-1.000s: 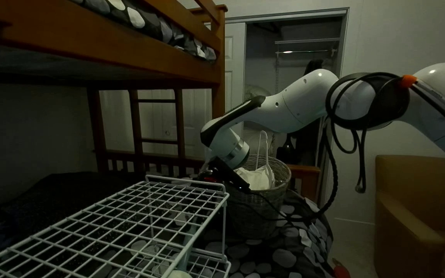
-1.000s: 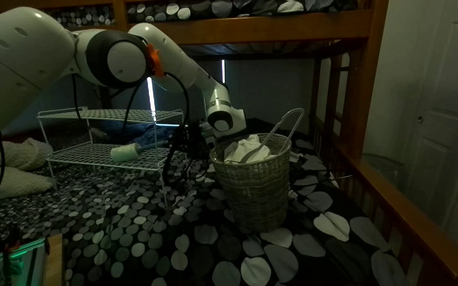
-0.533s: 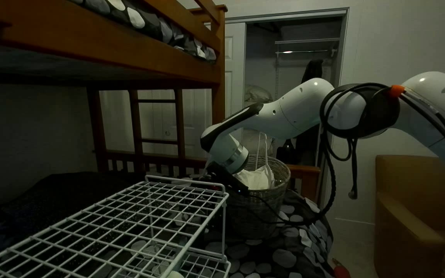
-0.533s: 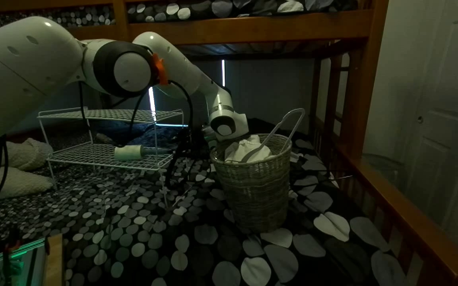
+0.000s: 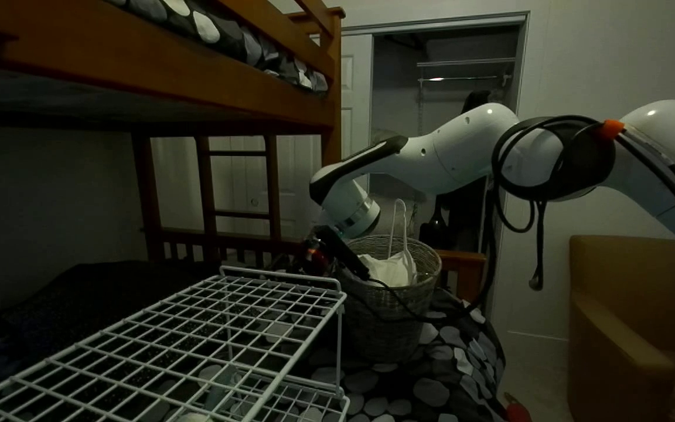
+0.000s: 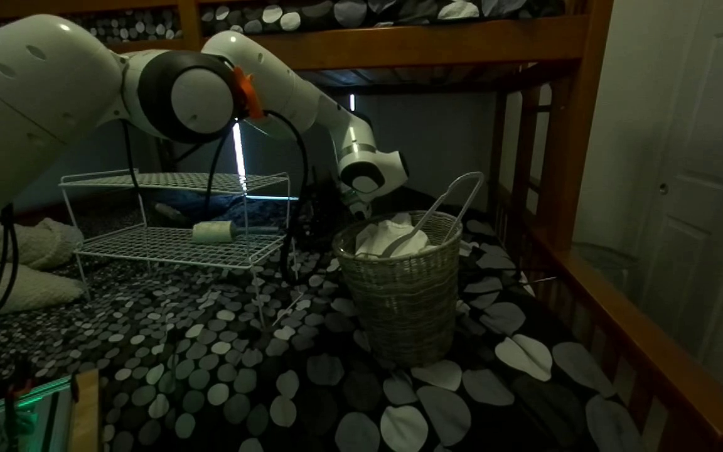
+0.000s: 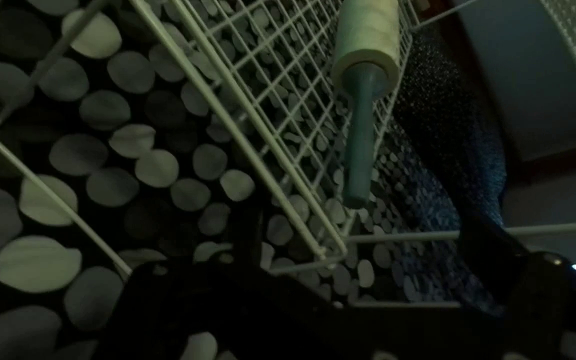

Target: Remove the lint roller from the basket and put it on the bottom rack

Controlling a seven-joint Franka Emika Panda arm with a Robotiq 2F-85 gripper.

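Note:
The lint roller [image 6: 214, 231], a pale cylinder with a teal handle, lies on the bottom rack [image 6: 148, 252] of the white wire shelf. In the wrist view the roller [image 7: 368, 35] points its handle toward my gripper [image 7: 363, 227], which stands open with wide-apart dark fingers and nothing between them. A gap separates the handle's end from the fingers. The grey-tan wicker basket [image 6: 405, 307] stands upright beside the shelf, and my hand is behind its rim in that exterior view. Through the top grid in an exterior view, the roller [image 5: 220, 390] shows only partly.
White cloth [image 6: 393, 237] and a pale looped handle [image 6: 462, 182] rise out of the basket. The upper rack [image 5: 197, 328] lies over the bottom one. A wooden bunk frame [image 6: 399, 47] hangs overhead. A cream blanket [image 6: 22, 270] is left of the shelf.
The fingers have let go of the roller, which went from tilted to lying level on the bottom rack. My hand first dipped, then rose and drew back from the shelf toward the basket.

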